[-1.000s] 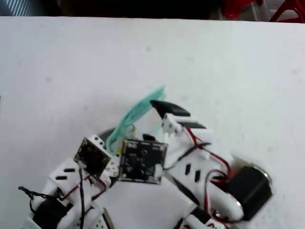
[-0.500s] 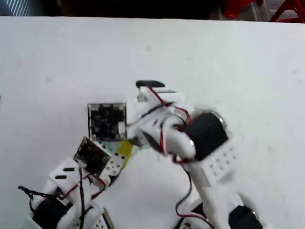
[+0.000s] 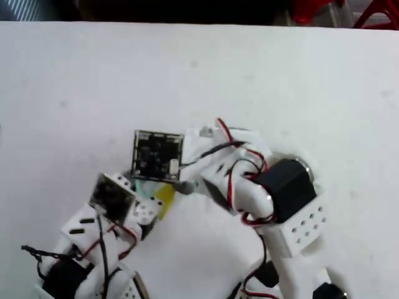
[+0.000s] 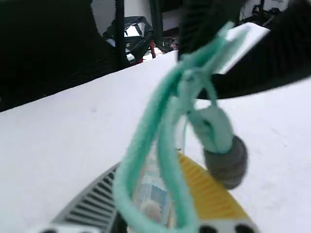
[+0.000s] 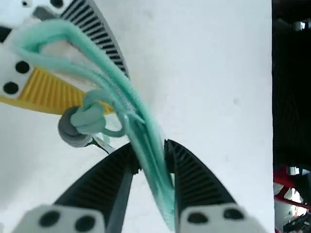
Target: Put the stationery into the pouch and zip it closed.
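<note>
The pouch (image 4: 165, 145) is clear with a teal zip edge, and it hangs between both grippers. My left gripper (image 4: 150, 206) is shut on one end, between a grey ridged finger (image 4: 87, 208) and a yellow finger (image 4: 209, 191). My right gripper (image 5: 153, 158) is shut on the other end of the pouch (image 5: 131, 104) with its black fingers (image 5: 114, 177). The zip pull, a teal loop with a grey bead (image 5: 75, 131), dangles close to the left gripper's end. In the high view the right arm's camera board (image 3: 158, 154) covers most of the pouch (image 3: 146, 185).
The white table (image 3: 93, 81) stretches wide to the far side and to the left. The right arm's motor block (image 3: 287, 190) hangs over the middle right. Dark room and red furniture (image 3: 312, 9) lie beyond the far edge.
The right arm has swung up and over from the right, so its wrist now hangs above the pouch and hides it. The left arm shifted slightly left.
</note>
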Robot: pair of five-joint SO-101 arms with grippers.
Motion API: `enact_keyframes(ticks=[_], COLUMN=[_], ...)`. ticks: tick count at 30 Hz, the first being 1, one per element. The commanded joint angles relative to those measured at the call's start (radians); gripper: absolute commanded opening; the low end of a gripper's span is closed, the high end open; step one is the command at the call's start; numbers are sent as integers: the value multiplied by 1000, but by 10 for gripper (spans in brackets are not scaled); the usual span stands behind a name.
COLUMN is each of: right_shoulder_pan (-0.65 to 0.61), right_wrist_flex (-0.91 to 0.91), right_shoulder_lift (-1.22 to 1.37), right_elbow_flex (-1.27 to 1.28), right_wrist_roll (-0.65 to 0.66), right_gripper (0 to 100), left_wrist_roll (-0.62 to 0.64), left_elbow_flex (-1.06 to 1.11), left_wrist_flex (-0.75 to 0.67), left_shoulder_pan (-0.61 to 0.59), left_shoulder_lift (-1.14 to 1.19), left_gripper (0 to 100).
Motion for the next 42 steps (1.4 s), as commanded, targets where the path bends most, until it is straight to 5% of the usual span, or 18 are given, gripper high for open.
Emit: enact_keyframes(ticks=[1,12,16,21,31,36,42], right_shoulder_pan=[31,39,47,18,-22,-24,-45], right_wrist_flex=[-47,-150,-150,-173,-246,-240,-266], right_shoulder_lift=[-28,-108,-113,-148,-340,-346,-383], right_elbow_flex=[43,123,124,203,354,397,496], right_wrist_roll=[-166,-483,-575,-539,-535,-474,-382], right_gripper=[18,18,18,18,18,18,18], left_wrist_roll=[183,181,163,117,100,-11,-58], left_elbow_flex=[-83,-247,-350,-311,-98,-41,-101], left_wrist_flex=[0,55,167,169,-64,-127,-92], left_shoulder_pan=[-111,-272,-222,-131,-36,-19,-64], left_shoulder_lift=[-10,-10,-5,-5,-4,-4,-5], left_gripper=[262,264,264,263,224,29,23])
